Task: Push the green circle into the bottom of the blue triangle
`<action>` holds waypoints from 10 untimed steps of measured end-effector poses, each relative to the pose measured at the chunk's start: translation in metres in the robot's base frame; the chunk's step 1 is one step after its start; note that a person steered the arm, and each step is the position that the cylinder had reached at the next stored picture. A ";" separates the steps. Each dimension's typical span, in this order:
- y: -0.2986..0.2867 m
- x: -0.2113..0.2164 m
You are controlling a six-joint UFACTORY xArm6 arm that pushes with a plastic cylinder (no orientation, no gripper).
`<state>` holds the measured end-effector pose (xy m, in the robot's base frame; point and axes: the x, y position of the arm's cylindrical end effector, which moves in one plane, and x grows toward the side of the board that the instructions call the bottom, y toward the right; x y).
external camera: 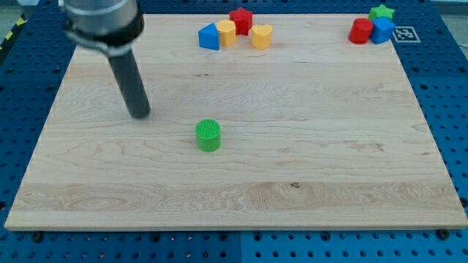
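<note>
The green circle point(208, 135) stands alone on the wooden board, left of the middle. The blue triangle point(209, 36) sits at the view's top, at the left end of a small cluster. My tip point(139, 114) rests on the board to the left of the green circle and slightly higher in the view, well apart from it. The rod leans up toward the view's top left, where the arm is blurred.
Next to the blue triangle are a yellow block point(227, 32), a red block point(241, 20) and a yellow heart-like block point(261, 36). At the top right sit a red block point(360, 31), a blue block point(382, 31) and a green star point(381, 12). The board point(292, 183) lies on a blue pegboard.
</note>
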<state>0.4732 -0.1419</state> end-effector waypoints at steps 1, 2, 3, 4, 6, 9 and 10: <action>0.060 0.069; 0.114 0.074; 0.109 0.071; 0.106 0.050; 0.097 0.015; 0.055 0.008; 0.055 -0.010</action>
<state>0.4631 -0.0870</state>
